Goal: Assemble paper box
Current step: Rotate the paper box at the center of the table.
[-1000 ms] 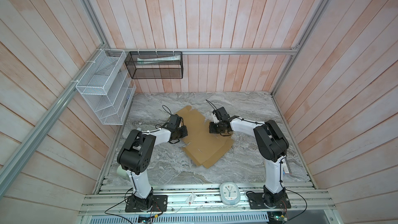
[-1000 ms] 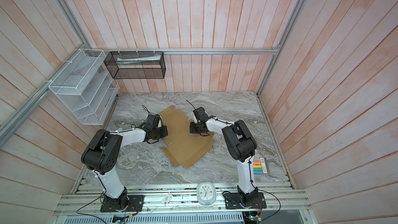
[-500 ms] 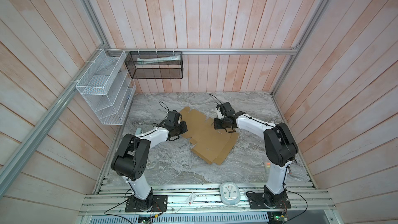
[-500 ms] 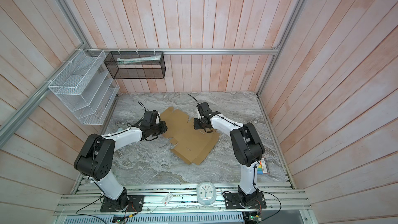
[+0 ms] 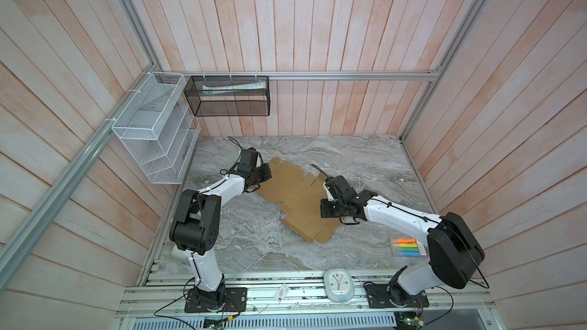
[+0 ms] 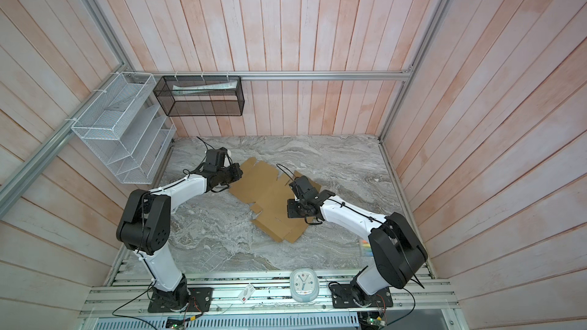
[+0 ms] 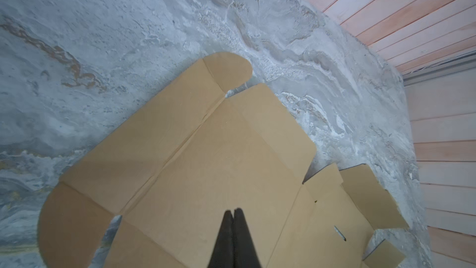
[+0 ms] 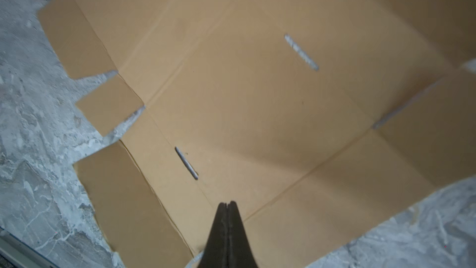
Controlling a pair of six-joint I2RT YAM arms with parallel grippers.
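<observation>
A: Box, quick. Where is it?
B: The paper box is a flat, unfolded die-cut sheet of plain brown cardboard. It lies around the middle of the marble table in both top views. Its long axis runs from roughly 10 o'clock to 5 o'clock, and no flap is raised.

A: Left claw?
B: The left gripper sits at the sheet's 10 o'clock end, just over the edge there. In the left wrist view the left gripper has its fingers pressed together with nothing between them. The tips are over the big panel near a crease. Touching or hovering, cannot tell.

A: Right claw?
B: The right gripper is at the sheet's 3 o'clock edge, aimed down at it. In the right wrist view the right gripper is fully closed and empty, above a panel just beside a crease, with a narrow slot near. Contact, cannot tell either.

A: Anything else?
B: An alarm clock sits on the rail at 6 o'clock. A highlighter pack lies at 4 o'clock by the right arm. Both are well apart from the sheet.
</observation>
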